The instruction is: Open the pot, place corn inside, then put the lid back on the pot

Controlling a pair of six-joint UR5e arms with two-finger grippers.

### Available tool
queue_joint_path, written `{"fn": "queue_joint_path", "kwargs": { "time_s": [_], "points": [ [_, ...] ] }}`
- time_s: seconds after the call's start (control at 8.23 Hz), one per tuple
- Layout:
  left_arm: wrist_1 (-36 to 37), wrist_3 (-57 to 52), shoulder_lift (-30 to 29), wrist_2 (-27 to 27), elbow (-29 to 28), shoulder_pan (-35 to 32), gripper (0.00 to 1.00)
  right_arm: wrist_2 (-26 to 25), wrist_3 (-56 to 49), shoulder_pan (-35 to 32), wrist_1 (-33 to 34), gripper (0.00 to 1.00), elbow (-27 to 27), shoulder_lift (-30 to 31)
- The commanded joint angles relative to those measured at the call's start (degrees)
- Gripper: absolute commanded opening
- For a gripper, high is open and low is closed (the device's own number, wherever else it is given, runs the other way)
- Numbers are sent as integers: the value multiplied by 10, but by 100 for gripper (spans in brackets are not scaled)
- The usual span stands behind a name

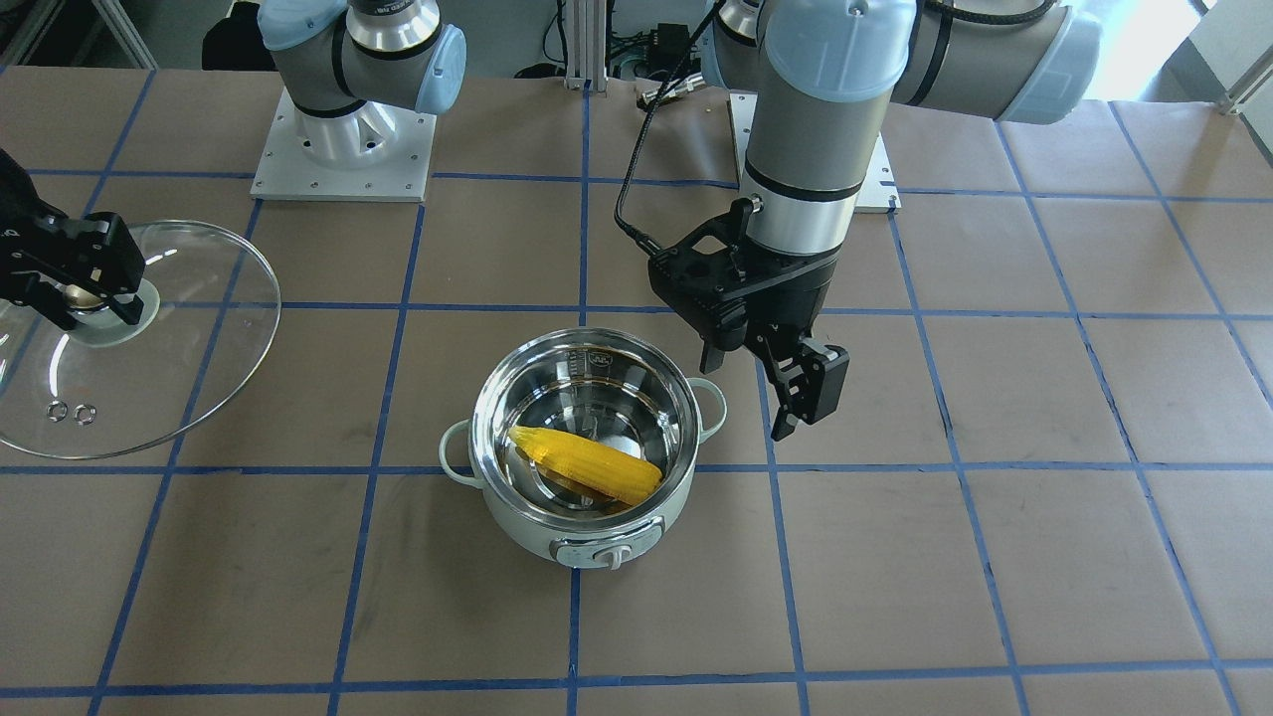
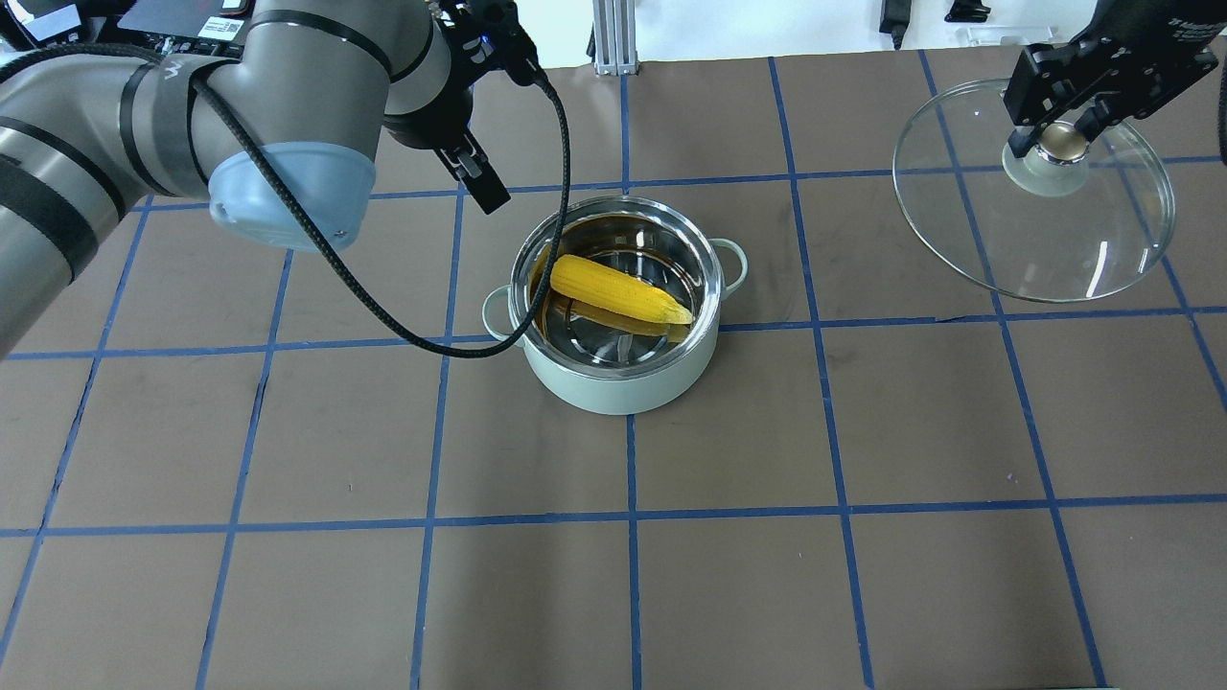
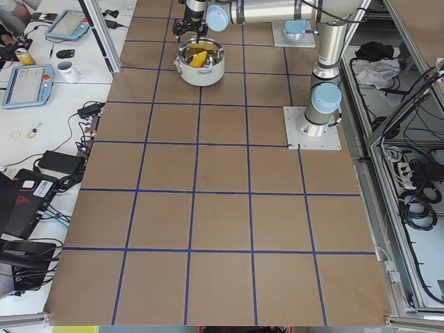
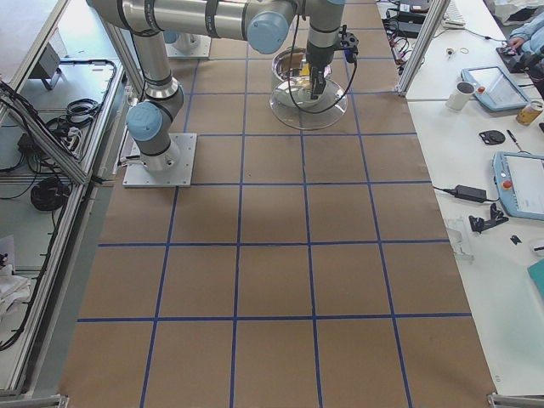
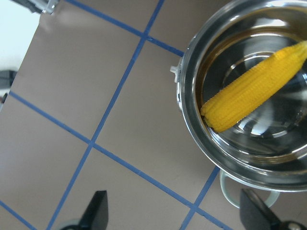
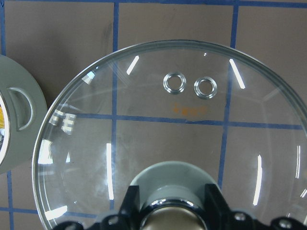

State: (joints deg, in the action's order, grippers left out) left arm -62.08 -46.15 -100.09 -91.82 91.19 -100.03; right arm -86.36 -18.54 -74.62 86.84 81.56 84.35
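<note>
The pale green pot (image 1: pixel 582 542) stands uncovered at the table's middle. The yellow corn (image 1: pixel 587 464) lies slanted inside it on the steel bottom, also seen in the overhead view (image 2: pixel 618 288) and the left wrist view (image 5: pixel 254 86). My left gripper (image 1: pixel 756 398) hangs open and empty just beside the pot's rim, over one side handle (image 5: pixel 247 194). The glass lid (image 2: pixel 1054 240) is far off to the pot's right side, with my right gripper (image 2: pixel 1059 139) shut on its knob. The lid's rim (image 6: pixel 158 50) is clear of the table.
Brown paper with a blue tape grid (image 2: pixel 628 498) covers the table. Both arm bases (image 1: pixel 343 149) stand at the robot's edge. The left arm's black cable (image 2: pixel 451 350) loops down near the pot. A bench with tablets and a mug (image 3: pixel 66 69) flanks the table's side opposite the arm bases.
</note>
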Motion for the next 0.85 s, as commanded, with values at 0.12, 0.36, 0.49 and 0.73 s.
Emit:
{"fn": "queue_joint_path", "kwargs": {
  "time_s": [0.12,0.36,0.49,0.73],
  "points": [
    [-26,308,16,1,0,15,100,1,0,0,0,16,0,0],
    [-79,342,19,-3,0,47,100,0,0,0,0,16,0,0],
    [-100,368,28,-4,0,71,100,-4,0,0,0,16,0,0],
    [-169,441,47,-6,-2,97,100,-9,-2,2,-2,16,0,0]
  ]
}}
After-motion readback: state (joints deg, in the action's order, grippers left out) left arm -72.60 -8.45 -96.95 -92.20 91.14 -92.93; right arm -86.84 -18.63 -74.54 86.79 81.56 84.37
